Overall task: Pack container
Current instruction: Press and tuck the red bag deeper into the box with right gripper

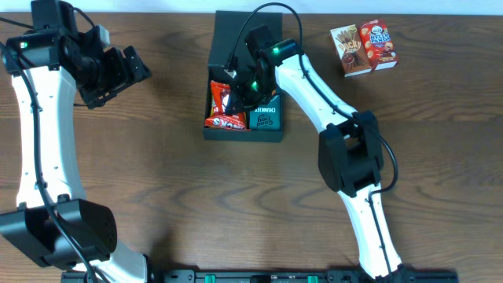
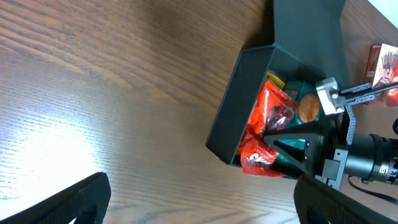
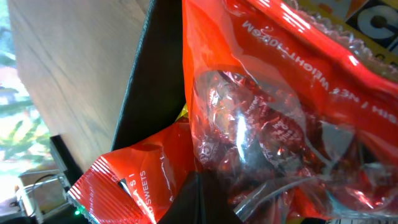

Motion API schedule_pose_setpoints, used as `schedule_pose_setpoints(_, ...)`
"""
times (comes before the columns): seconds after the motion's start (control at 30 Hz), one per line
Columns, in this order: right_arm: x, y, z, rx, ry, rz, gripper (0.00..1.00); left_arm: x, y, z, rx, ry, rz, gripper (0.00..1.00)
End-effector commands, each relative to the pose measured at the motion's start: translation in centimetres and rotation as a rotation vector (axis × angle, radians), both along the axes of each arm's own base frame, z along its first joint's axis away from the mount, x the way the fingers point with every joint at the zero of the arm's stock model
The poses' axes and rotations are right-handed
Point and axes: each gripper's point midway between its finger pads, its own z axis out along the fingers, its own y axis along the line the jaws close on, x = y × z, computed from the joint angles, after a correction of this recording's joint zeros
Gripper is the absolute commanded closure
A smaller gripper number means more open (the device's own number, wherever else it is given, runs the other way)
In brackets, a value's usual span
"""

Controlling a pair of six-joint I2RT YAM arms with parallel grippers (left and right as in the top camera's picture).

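Crowding container (image 1: 236,135) wall: red snack bag (image 1: 222,106).

Pocky box (image 1: 349,49), red snack box (image 1: 378,44) beside it, wooden table (image 1: 196,196)

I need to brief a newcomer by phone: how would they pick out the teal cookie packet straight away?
Find the dark open container at the middle of the table's far side. In its end nearer the robot, on the right, lies the teal cookie packet, beside a red candy bag. It is the only teal item inside; its neighbour is bright red.
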Motion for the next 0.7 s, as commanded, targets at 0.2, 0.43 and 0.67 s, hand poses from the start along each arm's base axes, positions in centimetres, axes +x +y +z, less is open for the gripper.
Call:
schedule_pose_setpoints(0.2, 0.0, 0.3, -0.9, -0.074, -0.067, 0.048, 0.99, 0.0, 0.4, 1.2, 0.03, -0.04, -0.011, 0.05)
schedule_pose_setpoints(0.43, 1.5, 0.7, 8.0, 0.022, -0.263, 0.055, 0.99, 0.0, 0.4, 1.2, 0.034, -0.04, -0.01, 0.05)
schedule_pose_setpoints(0.67, -1.1, -0.7, 10.0, 0.016, -0.244, 0.13, 0.99, 0.0, 0.6, 1.1, 0.04, -0.039, -0.007, 0.05)
